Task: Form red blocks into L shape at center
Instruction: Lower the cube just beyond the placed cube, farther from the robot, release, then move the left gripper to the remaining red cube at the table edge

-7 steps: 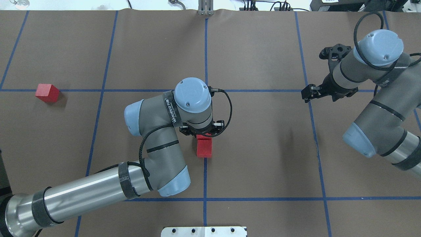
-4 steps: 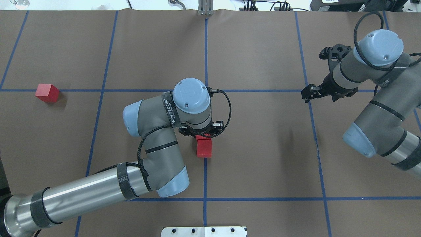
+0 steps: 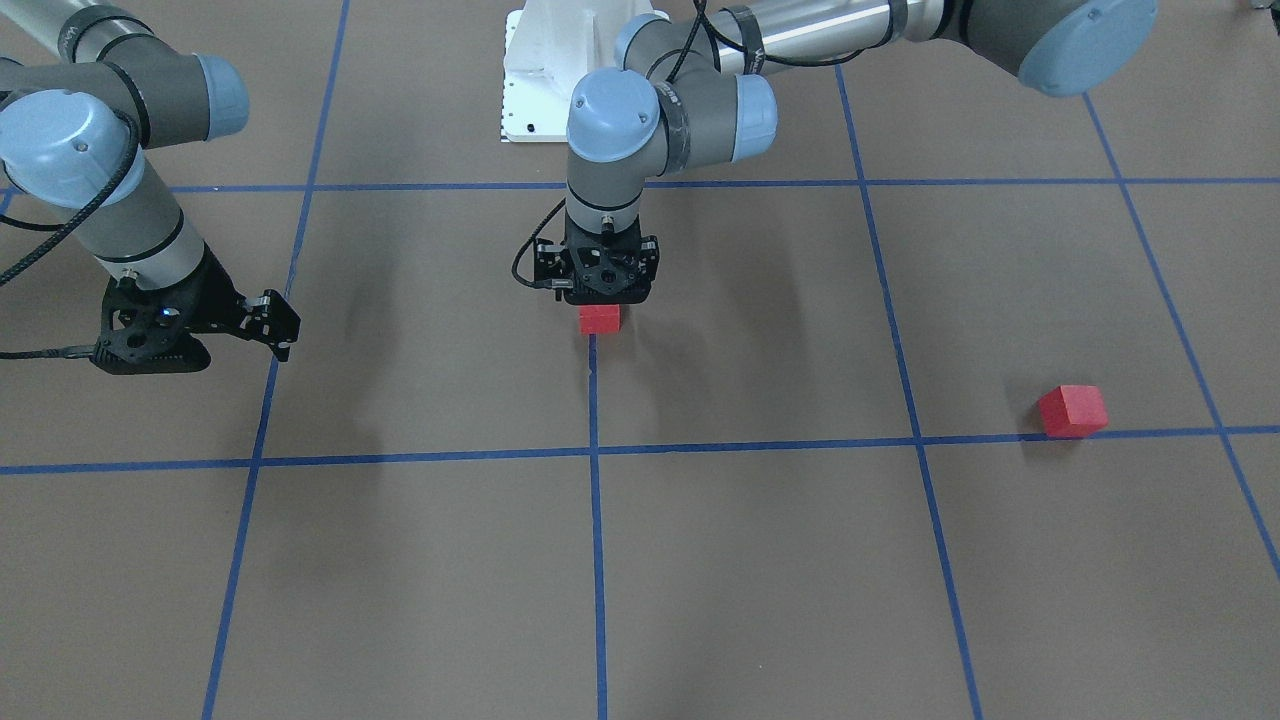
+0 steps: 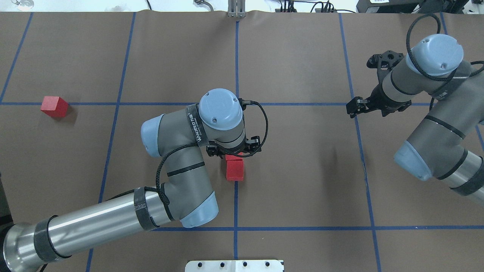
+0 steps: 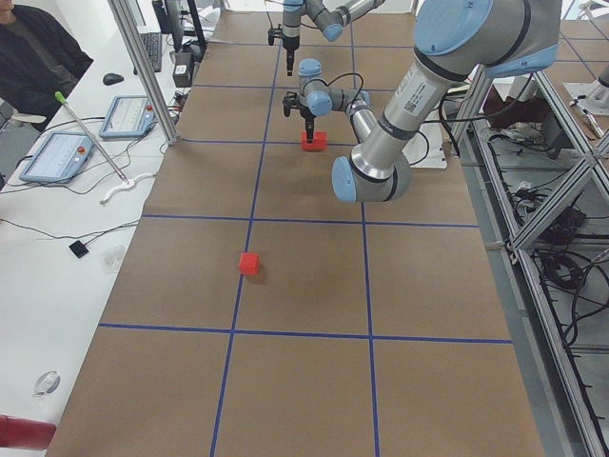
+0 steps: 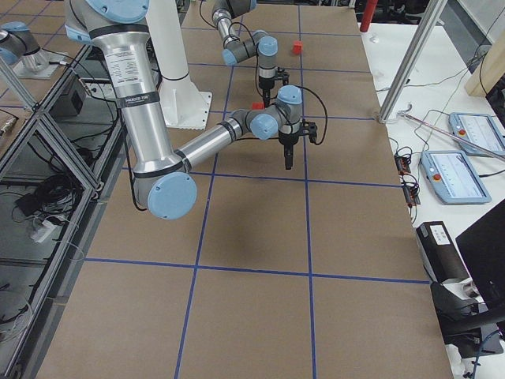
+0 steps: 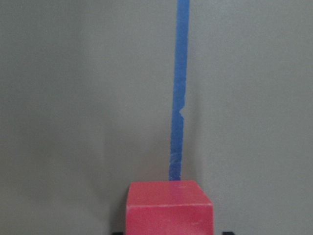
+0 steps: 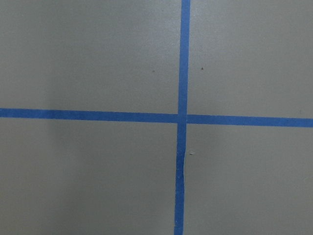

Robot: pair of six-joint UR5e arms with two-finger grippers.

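Geometry for the coming move, camera by camera.

Front-facing: block A (image 3: pixel 600 319) sat on the worktop (image 3: pixel 800 560) directly below my left jaws, at the end of the centre tape line (image 3: pixel 594 400). Block B was hidden behind them. Block C (image 3: pixel 1072 411) lay well apart, out on my left side. My right jaws hung well off on the other side, over bare worktop.

Overhead: block A (image 4: pixel 231 157) was half covered by my left arm (image 4: pixel 211 124). Block B (image 4: pixel 235 170) sat just base-side of it, on the centre tape line. I saw no gap between them, so I read them as touching. The pair's long axis ran along that line, toward and away from the base. Block C (image 4: pixel 54 106) sat far out left, rotated off the grid lines.

Exterior left: the pair (image 5: pixel 313 141) read as one red blob under my left jaws. Block C (image 5: pixel 249 263) stood alone, nearer the camera.

Exterior right: the pair (image 6: pixel 257 104) showed only as a red sliver, with block C (image 6: pixel 297 47) beyond it.

Left wrist: block A (image 7: pixel 168 209) was centred at the bottom edge between two dark tips, and the centre tape line (image 7: pixel 177 98) ran straight away from it. I couldn't tell whether my left jaws were clamping it or free of it.

Right wrist: only a tape crossing (image 8: pixel 182 118) showed. I couldn't tell my right jaws' state either.

Judgement: two of three blocks were in a column. The L needed block C set beside one end of it, square to the axis. My left arm was the nearer one.
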